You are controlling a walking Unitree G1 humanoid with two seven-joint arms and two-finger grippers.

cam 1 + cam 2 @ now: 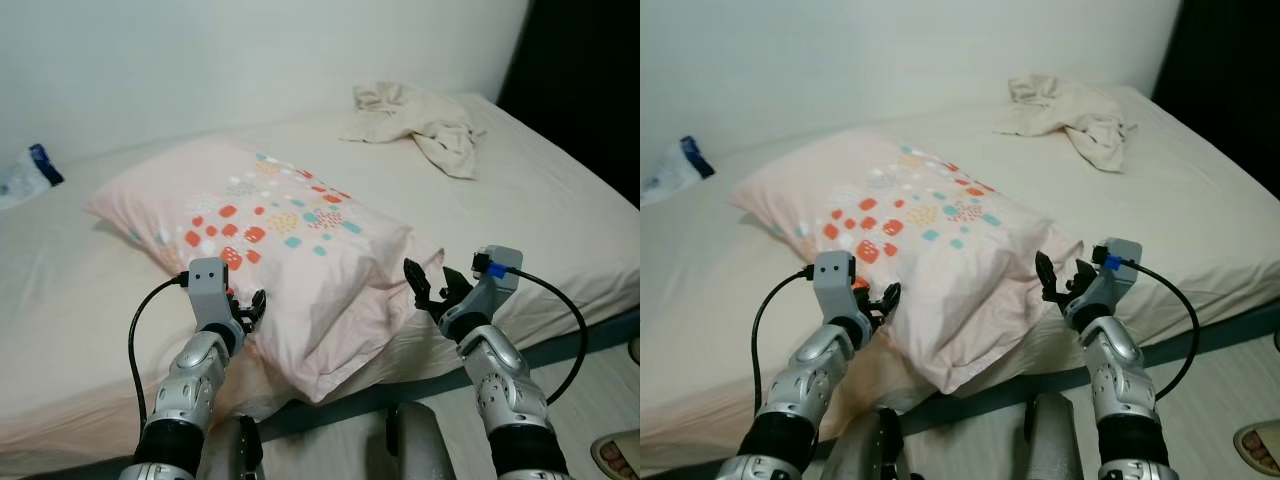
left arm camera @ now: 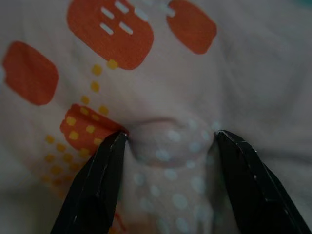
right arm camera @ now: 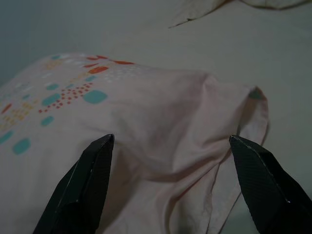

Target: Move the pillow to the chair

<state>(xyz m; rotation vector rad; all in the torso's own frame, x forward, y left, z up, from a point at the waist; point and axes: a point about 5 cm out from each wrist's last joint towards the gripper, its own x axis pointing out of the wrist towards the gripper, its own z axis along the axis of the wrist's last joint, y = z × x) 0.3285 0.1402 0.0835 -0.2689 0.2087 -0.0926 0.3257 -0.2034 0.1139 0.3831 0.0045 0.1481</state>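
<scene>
Closest to you are your two arms, reaching out over the near edge of the bed [image 1: 90,330] toward the pillow [image 1: 280,250]. Your left tool [image 1: 248,308] is pressed against the pillow's near left side; in the left wrist view its fingers [image 2: 97,185] stand partly apart with a small fold of the patterned cover bulging up between them, touching the fabric but not yet closed on it, so count it as a grip being set rather than made. Your right tool [image 1: 432,285] sits just beside the pillow's near right corner, fingers spread wide with nothing between them; the right wrist view looks along them at the loose, crumpled end of the cover. The pillow itself lies flat on the bed, its near end overhanging the mattress edge toward you, and it does not look lifted at all. Farther back, a rumpled cloth [image 1: 415,118] lies near the far right corner of the bed, well apart from your work. Judged from this, you are at the very start: both grips have to be closed, then the lift and the carry to the chair remain.
</scene>
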